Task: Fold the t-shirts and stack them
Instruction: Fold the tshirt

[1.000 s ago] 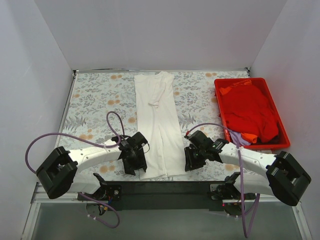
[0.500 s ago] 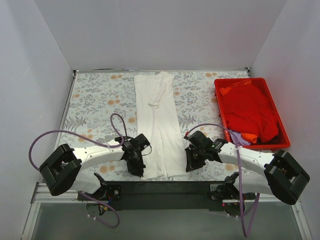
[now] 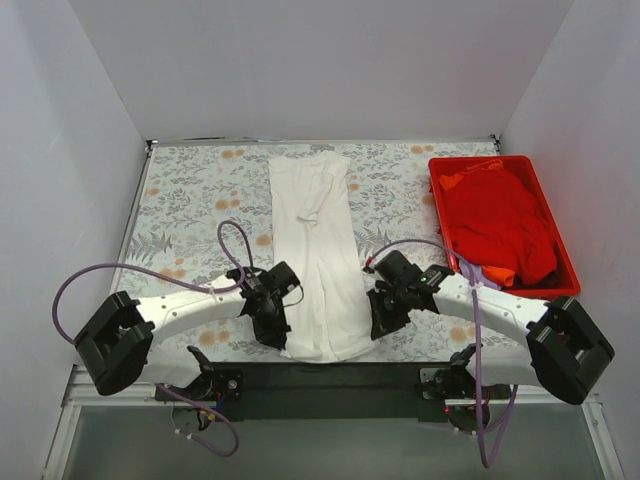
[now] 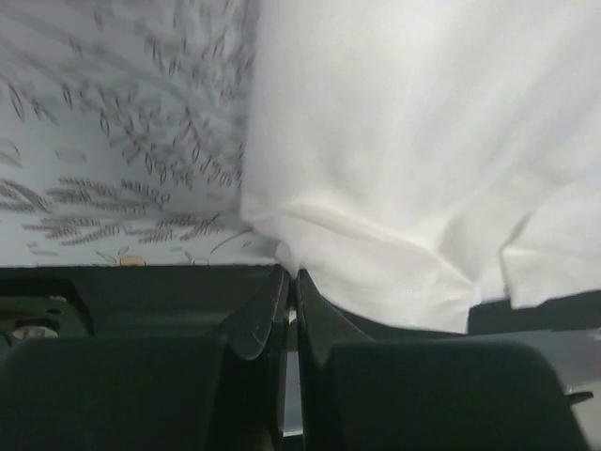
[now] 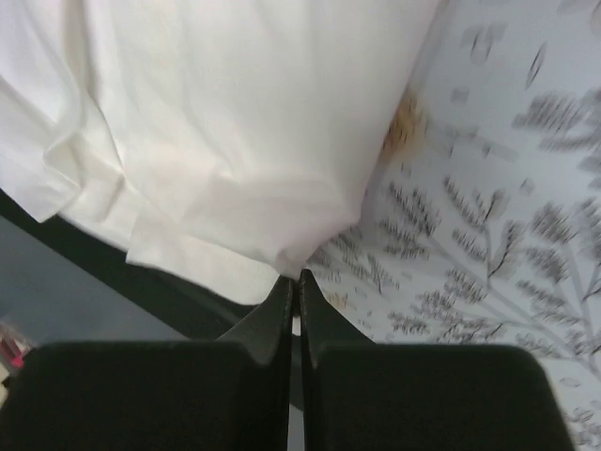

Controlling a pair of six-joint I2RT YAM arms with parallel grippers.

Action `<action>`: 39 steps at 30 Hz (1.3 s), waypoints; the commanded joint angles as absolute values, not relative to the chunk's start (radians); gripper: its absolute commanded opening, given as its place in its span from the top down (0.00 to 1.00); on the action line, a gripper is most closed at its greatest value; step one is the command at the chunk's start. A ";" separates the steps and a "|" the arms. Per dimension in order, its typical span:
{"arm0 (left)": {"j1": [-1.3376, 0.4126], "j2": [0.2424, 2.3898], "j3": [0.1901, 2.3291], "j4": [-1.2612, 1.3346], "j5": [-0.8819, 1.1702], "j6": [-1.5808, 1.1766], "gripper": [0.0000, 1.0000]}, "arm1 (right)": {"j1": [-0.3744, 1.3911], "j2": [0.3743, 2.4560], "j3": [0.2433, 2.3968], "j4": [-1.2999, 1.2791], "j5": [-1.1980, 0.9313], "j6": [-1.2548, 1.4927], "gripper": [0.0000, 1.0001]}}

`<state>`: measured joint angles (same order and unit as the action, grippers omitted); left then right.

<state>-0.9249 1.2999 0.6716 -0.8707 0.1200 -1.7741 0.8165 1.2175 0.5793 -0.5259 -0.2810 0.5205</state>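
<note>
Top view: white cotton t-shirt (image 3: 315, 250), folded into a long narrow strip, lies down the middle of the counter, running 12 to 6 o'clock on the grey floral tablecloth (image 3: 190, 200). Far end sits close to the back wall. Near hem reaches the counter's 6 o'clock edge, just above the black base rail (image 3: 330, 378), and looks rumpled and bulged there.

Left hand (image 3: 283, 343) is at the hem's 7 o'clock corner, right hand (image 3: 377, 328) at its 5 o'clock corner, with the strip between them. Both arms reach in low from the near edge.

Left wrist view: dark fingers (image 4: 258, 319) pressed together, pinching the white fabric corner right at the tips. Creases fan out from the pinch. Tablecloth shows at 10 o'clock of the frame, and the hem hangs over a dark area at 4 o'clock.

Right wrist view: fingers (image 5: 268, 319) also pressed together, pinching the shirt's other hem corner. Folded layers bunch at 9 o'clock, tablecloth at 3 o'clock.

Bright red cotton t-shirt (image 3: 500, 225) lies bunched inside a rigid red plastic tray (image 3: 480, 159) at 2 o'clock on the counter, well apart from the white one. A lilac cloth piece (image 3: 482, 276) pokes out at the tray's 7 o'clock corner. A purple cable (image 3: 90, 275) loops off the left arm.
</note>
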 commanded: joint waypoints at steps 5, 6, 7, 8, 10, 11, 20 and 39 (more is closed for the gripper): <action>-0.649 1.448 0.914 -0.809 -0.055 -1.536 1.00 | 0.703 1.387 0.909 -0.526 -0.121 0.332 0.99; -0.623 1.463 0.966 -0.801 -0.063 -1.491 1.00 | 0.677 1.419 0.969 -0.526 -0.109 0.318 0.99; -0.602 1.480 0.991 -0.793 -0.070 -1.474 1.00 | 0.664 1.434 0.997 -0.523 -0.104 0.304 0.99; -0.563 1.511 1.014 -0.778 -0.080 -1.454 1.00 | 0.654 1.448 1.023 -0.519 -0.100 0.278 0.99; -0.535 1.549 1.092 -0.761 -0.113 -1.413 1.00 | 0.623 1.491 1.100 -0.512 -0.087 0.256 0.99; -0.516 1.584 1.120 -0.744 -0.123 -1.399 1.00 | 0.612 1.508 1.126 -0.503 -0.084 0.247 0.99; -0.436 1.670 1.261 -0.658 -0.207 -1.332 1.00 | 0.537 1.660 1.305 -0.456 -0.098 0.173 0.99; -0.371 1.813 1.339 -0.537 -0.225 -1.284 1.00 | 0.456 1.847 1.451 -0.387 -0.181 0.132 0.99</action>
